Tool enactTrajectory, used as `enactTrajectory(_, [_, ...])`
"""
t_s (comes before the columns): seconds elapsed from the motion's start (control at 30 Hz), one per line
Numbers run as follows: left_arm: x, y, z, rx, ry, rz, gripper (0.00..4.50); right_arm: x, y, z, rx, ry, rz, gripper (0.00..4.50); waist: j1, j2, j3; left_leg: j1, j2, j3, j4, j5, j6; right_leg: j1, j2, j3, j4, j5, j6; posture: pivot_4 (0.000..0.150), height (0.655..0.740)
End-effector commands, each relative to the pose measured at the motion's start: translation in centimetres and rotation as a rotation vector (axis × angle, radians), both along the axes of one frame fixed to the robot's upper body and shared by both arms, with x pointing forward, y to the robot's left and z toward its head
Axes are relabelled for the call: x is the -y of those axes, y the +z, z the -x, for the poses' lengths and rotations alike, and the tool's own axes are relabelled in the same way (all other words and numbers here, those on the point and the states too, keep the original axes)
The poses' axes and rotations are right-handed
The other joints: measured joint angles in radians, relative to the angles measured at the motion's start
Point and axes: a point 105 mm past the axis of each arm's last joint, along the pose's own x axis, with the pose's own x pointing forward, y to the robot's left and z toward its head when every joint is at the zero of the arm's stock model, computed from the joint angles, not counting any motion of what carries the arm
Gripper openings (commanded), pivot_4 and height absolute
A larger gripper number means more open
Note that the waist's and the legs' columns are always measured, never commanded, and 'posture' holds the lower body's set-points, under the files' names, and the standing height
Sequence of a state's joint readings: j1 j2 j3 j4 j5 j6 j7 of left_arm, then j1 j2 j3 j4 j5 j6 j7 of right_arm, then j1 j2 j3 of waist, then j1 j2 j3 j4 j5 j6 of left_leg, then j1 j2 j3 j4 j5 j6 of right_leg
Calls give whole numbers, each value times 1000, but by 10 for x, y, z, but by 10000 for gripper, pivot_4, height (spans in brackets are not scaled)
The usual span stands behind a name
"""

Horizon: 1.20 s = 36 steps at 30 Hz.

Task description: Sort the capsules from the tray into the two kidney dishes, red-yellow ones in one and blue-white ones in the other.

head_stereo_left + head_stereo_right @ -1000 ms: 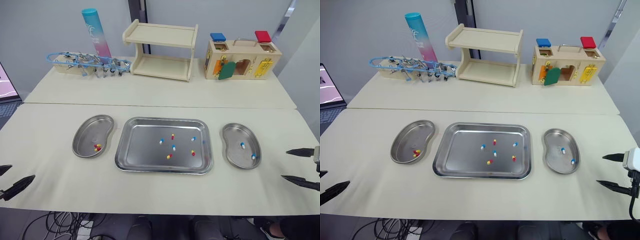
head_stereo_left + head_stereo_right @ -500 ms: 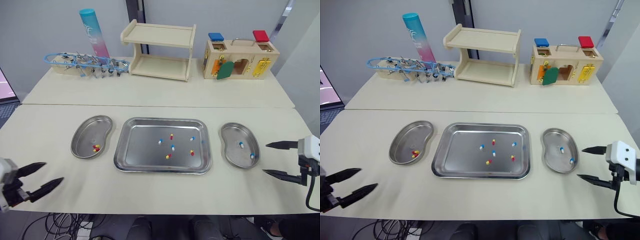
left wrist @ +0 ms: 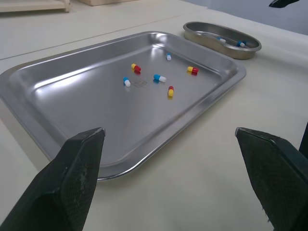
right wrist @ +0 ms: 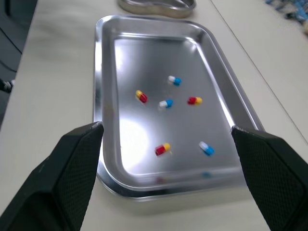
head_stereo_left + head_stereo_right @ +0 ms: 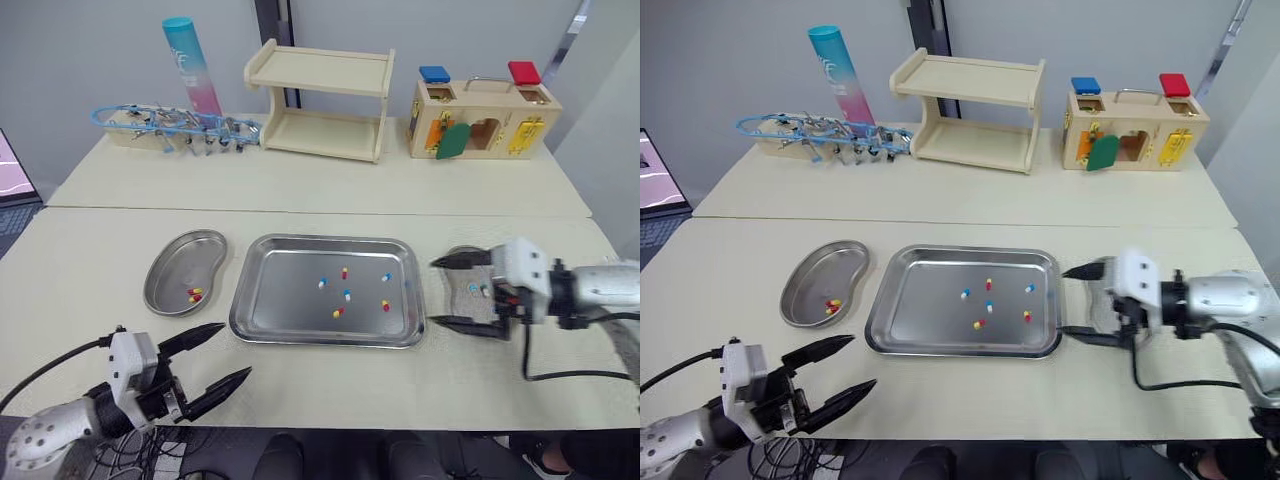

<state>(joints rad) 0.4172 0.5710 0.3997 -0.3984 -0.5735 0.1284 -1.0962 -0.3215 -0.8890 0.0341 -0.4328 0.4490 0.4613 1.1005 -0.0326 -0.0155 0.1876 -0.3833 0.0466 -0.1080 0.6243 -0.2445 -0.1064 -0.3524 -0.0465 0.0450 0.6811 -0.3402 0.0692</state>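
You are holding the left gripper [image 5: 235, 349] and right gripper [image 5: 430, 291] wide open and empty, pointing at the tray [image 5: 270, 305], because the capsules [image 5: 346, 295] are lying there, just ahead of the jaws.

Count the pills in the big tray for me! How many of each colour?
Red-yellow capsules: 3
Blue-white capsules: 3
Total in the tray: 6
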Motion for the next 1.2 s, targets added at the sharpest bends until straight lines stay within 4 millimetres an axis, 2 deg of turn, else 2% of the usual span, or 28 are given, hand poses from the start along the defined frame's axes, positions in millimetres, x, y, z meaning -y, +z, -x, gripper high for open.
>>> enactTrajectory(0.03, [1, 5, -1, 34, 12, 4, 45000, -31, 0, -12, 9, -2, 4, 44517, 0, 0, 0, 0, 0, 0, 0, 0, 0, 0, 0, 0, 0, 0, 0, 1500, 7400])
enactTrajectory(0.1, [2, 5, -1, 32, 12, 6, 45000, -46, -2, -19, 7, -4, 10, 44517, 0, 0, 0, 0, 0, 0, 0, 0, 0, 0, 0, 0, 0, 0, 0, 1500, 7400])
enactTrajectory(0.13, [2, 5, -1, 32, 12, 6, 45000, -54, -5, -21, 3, 3, 21, 42860, 0, 0, 0, 0, 0, 0, 0, 0, 0, -1, 0, 0, 0, 0, 0, 1500, 7400])
enactTrajectory(0.2, [3, 6, -1, 35, 12, 6, 45000, -67, -10, -26, -10, -3, 34, 38538, 1, 0, 0, -1, 0, -1, 0, 0, 0, -1, 0, 0, 0, 0, 0, 1500, 7400])
enactTrajectory(0.3, [3, 7, -1, 39, 17, 5, 45000, -95, -19, -44, -13, -60, 38, 28766, -1, -1, -1, -1, 0, -1, 0, 0, 0, -1, 0, -1, 0, 0, 0, 1500, 7400])
enactTrajectory(0.37, [3, 7, -1, 42, 18, 3, 45000, -111, -24, -52, -10, -94, 48, 28766, -2, -1, 0, 0, 0, -1, 0, 0, 0, -2, 0, -1, 1, 0, 0, 1500, 7400])
enactTrajectory(0.57, [5, 7, -2, 52, 9, -2, 45000, -139, -43, -67, -19, -172, 67, 28766, -1, -1, -1, -1, 0, -1, 0, 0, 0, -2, 0, -1, 1, 0, 0, 1500, 7400])
enactTrajectory(0.93, [7, 2, -3, 55, -4, -1, 45000, -153, -58, -89, -57, -285, 52, 28766, -7, -1, -1, -1, 0, -1, -1, 0, 0, -3, 0, -1, 1, 0, 0, 1500, 7400])
enactTrajectory(1.2, [8, -2, -2, 59, 1, 1, 45000, -144, -72, -95, -72, -337, 71, 28766, -10, -1, 0, -1, 0, -1, -1, 0, 0, -3, 0, -1, 2, 0, 0, 1500, 7400])
